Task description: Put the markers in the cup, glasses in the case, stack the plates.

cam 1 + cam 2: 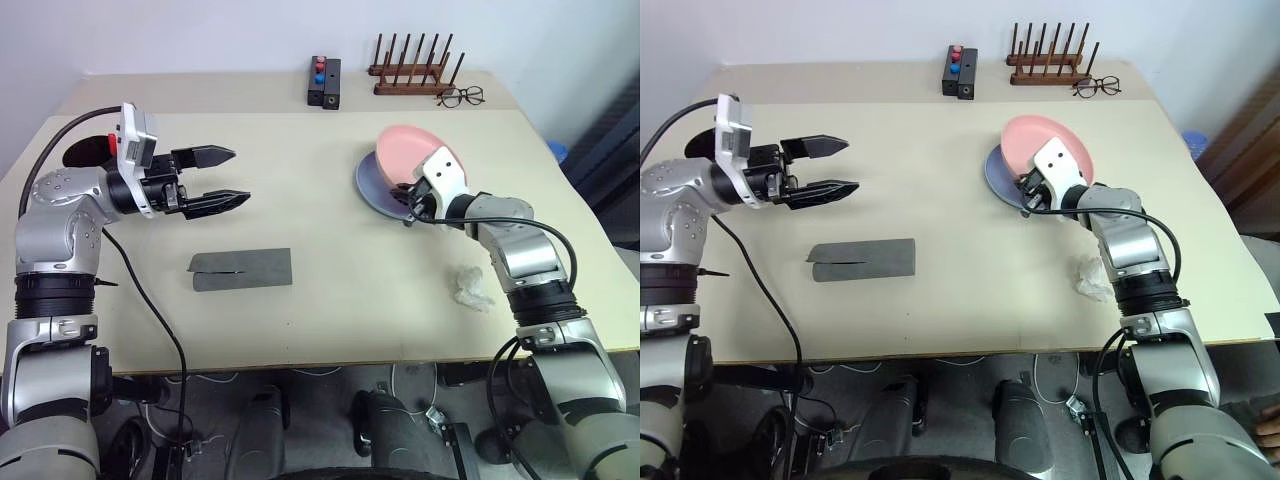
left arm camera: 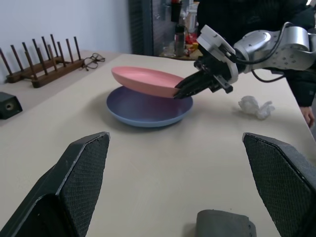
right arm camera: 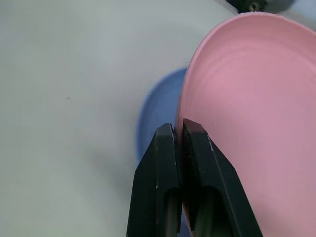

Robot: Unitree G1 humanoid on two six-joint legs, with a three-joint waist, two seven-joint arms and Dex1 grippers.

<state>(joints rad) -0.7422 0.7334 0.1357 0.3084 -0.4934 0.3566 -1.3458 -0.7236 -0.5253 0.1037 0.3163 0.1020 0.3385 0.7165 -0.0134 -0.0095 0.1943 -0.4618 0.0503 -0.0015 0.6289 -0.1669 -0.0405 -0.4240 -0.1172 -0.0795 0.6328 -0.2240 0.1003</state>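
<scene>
My right gripper is shut on the near rim of the salmon pink plate. It holds that plate tilted over the light blue plate, which lies flat on the table. The right wrist view shows both fingers pinching the pink rim. Over the table's left side, my left gripper hangs open and empty, pointing toward the plates. The flat grey case lies shut in front of it. Behind my left wrist sits the dark cup, partly hidden, with a red bit at its rim. The glasses are in view.
A crumpled white tissue lies beside my right forearm. At the back stand a black box with red and blue buttons and a wooden peg rack, with thin clear spectacles next to the rack. A person stands beyond the table.
</scene>
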